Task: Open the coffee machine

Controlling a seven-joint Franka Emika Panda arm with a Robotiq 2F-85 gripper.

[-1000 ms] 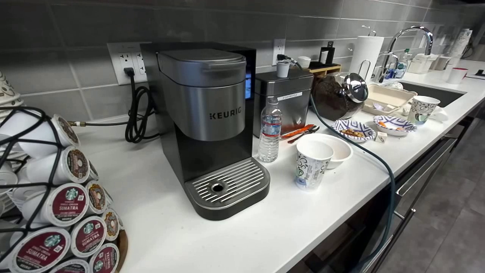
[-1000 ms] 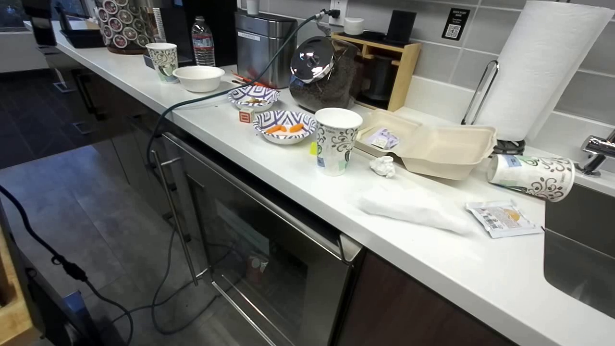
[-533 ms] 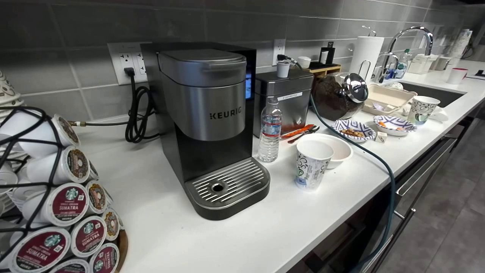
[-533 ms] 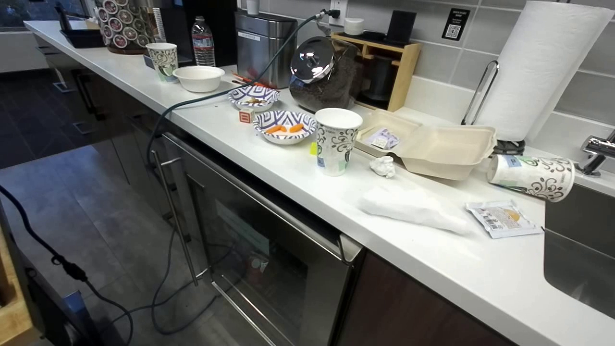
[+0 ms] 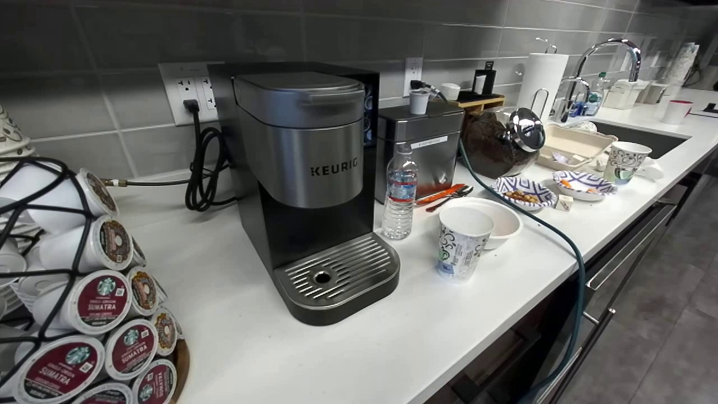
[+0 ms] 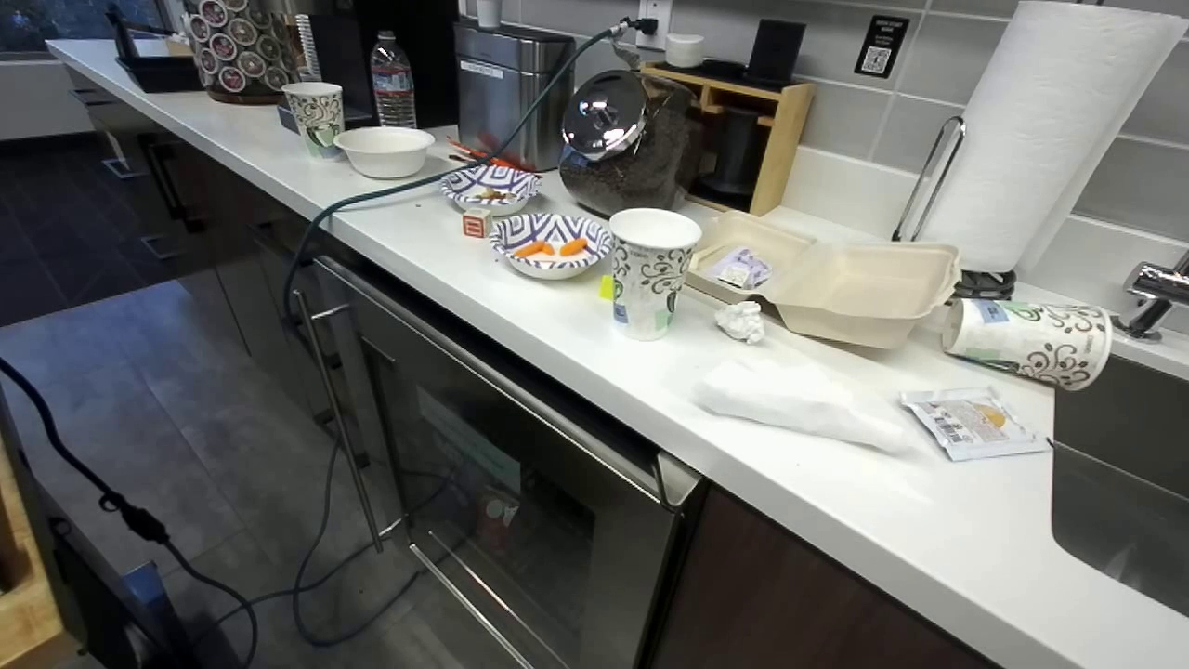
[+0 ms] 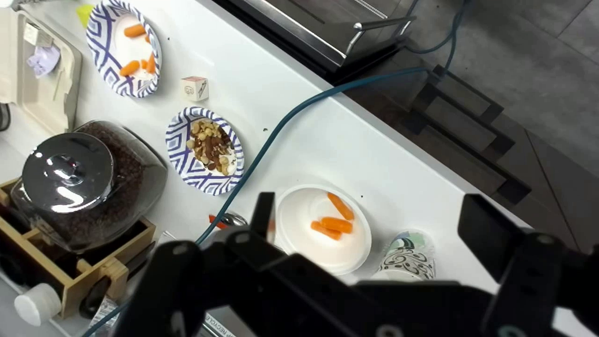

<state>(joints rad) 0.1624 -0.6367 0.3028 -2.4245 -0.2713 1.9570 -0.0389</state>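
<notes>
Gone since the earlier frame: a dark shape, perhaps the arm, at an exterior view's ten o'clock. The tall, boxy, dark grey coffee machine [image 5: 303,188] stands, rounded lid [image 5: 303,104] down, a clear plastic water bottle [image 5: 400,193] at its three o'clock. By sweeping in sideways, the spread black claw [image 7: 368,215] could topple that bottle. Counted: one machine, one bottle beside it, three swirl-printed paper cups [image 6: 652,279], one round white bowl [image 7: 302,213], three orange carrots [image 7: 337,224] inside.

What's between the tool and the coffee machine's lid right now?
In an exterior view, nothing visible covers the lid. A bottle, lower than the lid, stands beside the coffee machine. In the wrist view, the open tool frames a bowl and cup. Neither exterior view shows the tool, so its path is uncertain.
</notes>
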